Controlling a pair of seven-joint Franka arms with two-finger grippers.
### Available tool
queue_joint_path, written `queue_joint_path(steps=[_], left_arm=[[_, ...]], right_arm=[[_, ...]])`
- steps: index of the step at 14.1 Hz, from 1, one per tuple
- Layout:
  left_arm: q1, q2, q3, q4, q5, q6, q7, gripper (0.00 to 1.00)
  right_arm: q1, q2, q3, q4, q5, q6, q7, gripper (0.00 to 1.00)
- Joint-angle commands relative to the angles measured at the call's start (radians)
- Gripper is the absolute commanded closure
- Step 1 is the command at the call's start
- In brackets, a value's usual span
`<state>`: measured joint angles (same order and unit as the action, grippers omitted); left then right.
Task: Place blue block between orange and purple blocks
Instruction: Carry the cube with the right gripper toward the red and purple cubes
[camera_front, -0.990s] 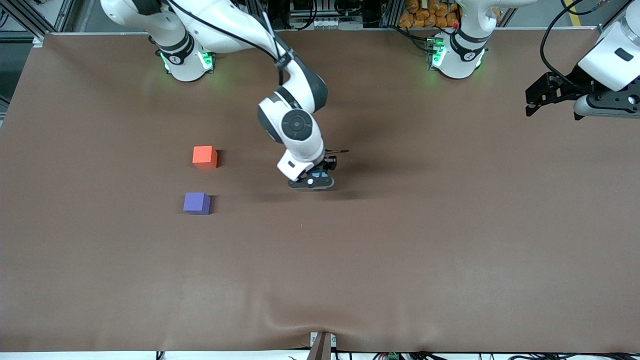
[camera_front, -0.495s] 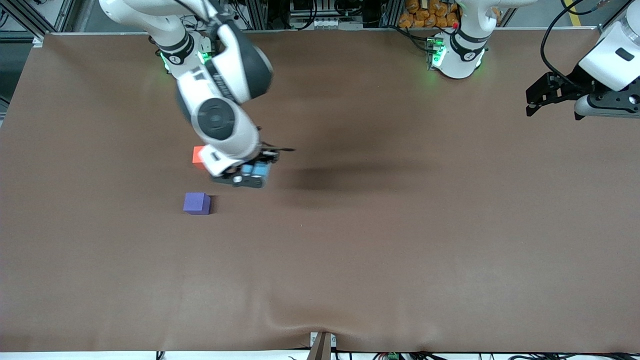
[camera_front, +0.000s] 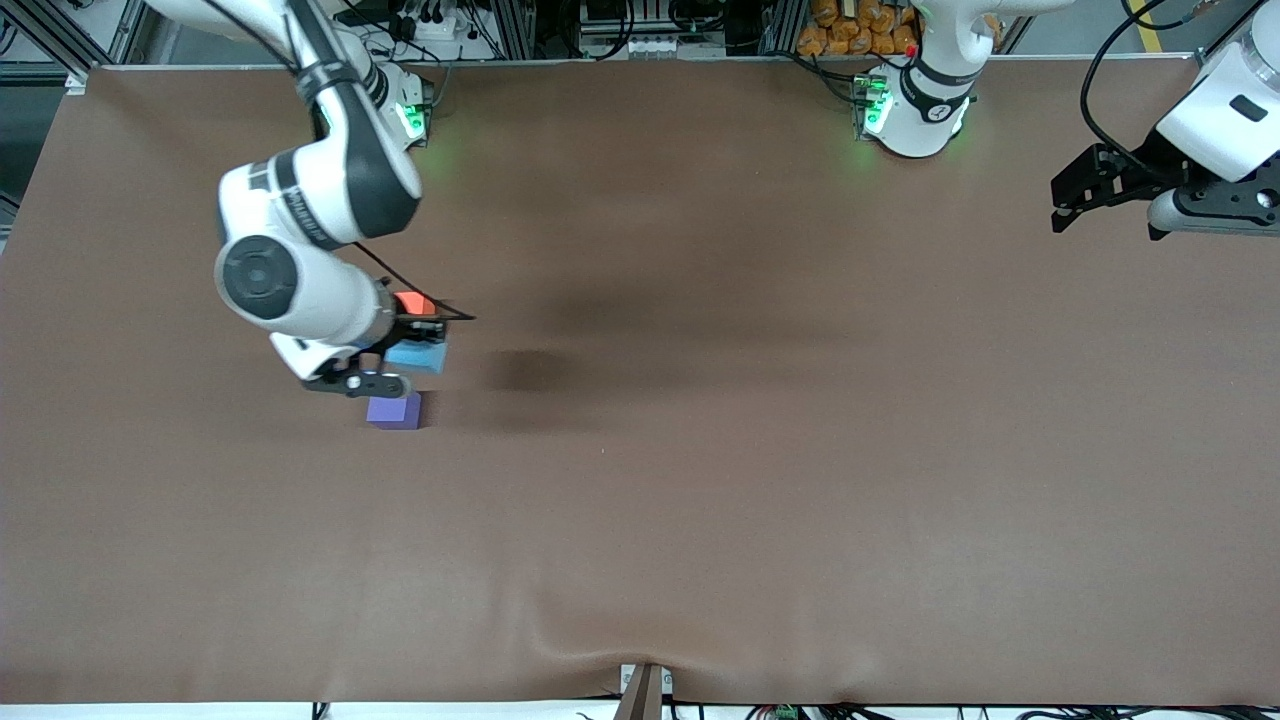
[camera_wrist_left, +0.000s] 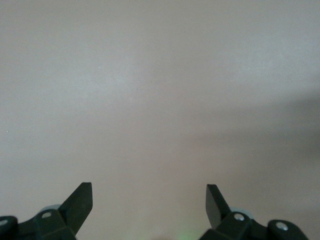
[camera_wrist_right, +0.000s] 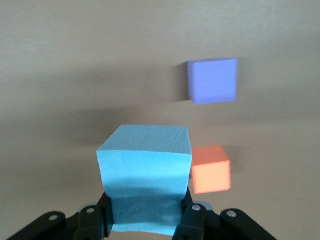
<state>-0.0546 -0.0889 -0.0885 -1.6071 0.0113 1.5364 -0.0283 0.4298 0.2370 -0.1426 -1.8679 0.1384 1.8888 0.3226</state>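
Your right end effector (camera_front: 400, 362) is clenched on the blue block (camera_front: 415, 356), held by opposite flat faces over the gap; it looks light and slightly squashy. The left end effector (camera_front: 1085, 190) waits, released.

You are looking at a robotics lab. Two white arm bases (camera_front: 915, 100) with green status lights are bolted along one edge of a worktop (camera_front: 700, 520) covered in plain brown sheet. Aluminium framing (camera_front: 60, 30), loose black cables (camera_front: 1110, 70) and power strips (camera_front: 640, 45) line that edge.
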Motion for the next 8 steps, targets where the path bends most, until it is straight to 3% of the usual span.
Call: queue_joint_path(steps=[1, 8], left_arm=[[0.006, 0.006, -0.004, 0.022, -0.005, -0.021, 0.005, 0.00], [0.006, 0.008, -0.004, 0.021, -0.005, -0.021, 0.004, 0.00]], right_arm=[[-0.035, -0.094, 0.017, -0.180, -0.005, 0.110, -0.053, 1.00], [-0.080, -0.117, 0.018, -0.373, -0.005, 0.295, -0.198, 1.00]])
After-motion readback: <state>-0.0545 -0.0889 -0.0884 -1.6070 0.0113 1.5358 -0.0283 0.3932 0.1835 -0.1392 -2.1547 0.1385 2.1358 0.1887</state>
